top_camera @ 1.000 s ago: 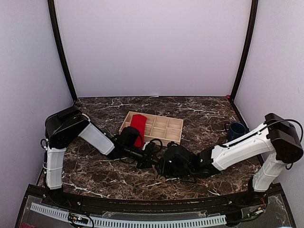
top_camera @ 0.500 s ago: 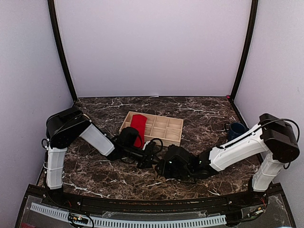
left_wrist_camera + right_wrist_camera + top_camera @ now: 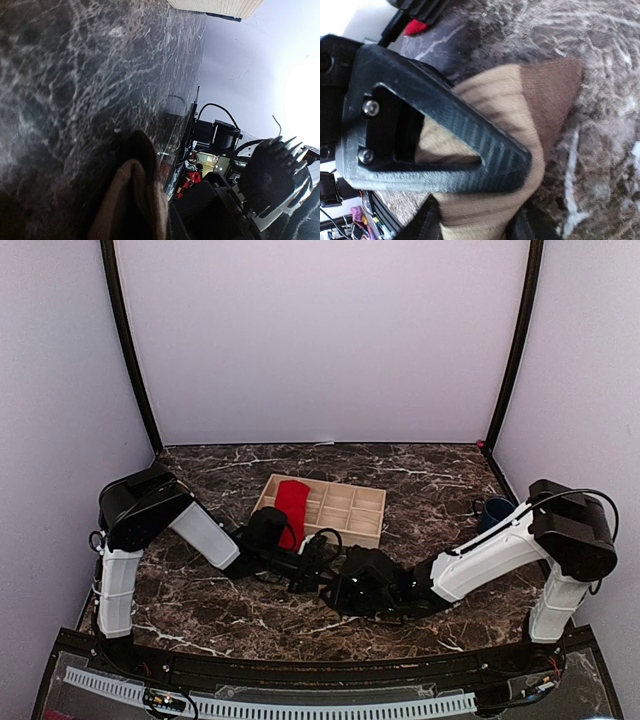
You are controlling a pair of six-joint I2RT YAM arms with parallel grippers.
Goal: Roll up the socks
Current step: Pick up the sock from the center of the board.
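The tan sock [image 3: 530, 95] lies on the table [image 3: 430, 480] at lower centre, one end clenched in the left gripper [image 3: 320, 570]. The right gripper [image 3: 340, 595] has slid left over it, its fingers narrowing around the fabric. Whether they grip yet I cannot tell, but the roll is probably starting. There are two socks: the red sock [image 3: 292, 502] lies in the one wooden tray [image 3: 355, 512]. One blue mug [image 3: 497, 512] stands at the right.

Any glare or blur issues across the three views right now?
Top: even light, sharp; red sock pops, dark table swallows detail. Left wrist: right side blown out white; tan sock dark and blurred. Right wrist: tan sock close and soft, top-left corner overexposed.
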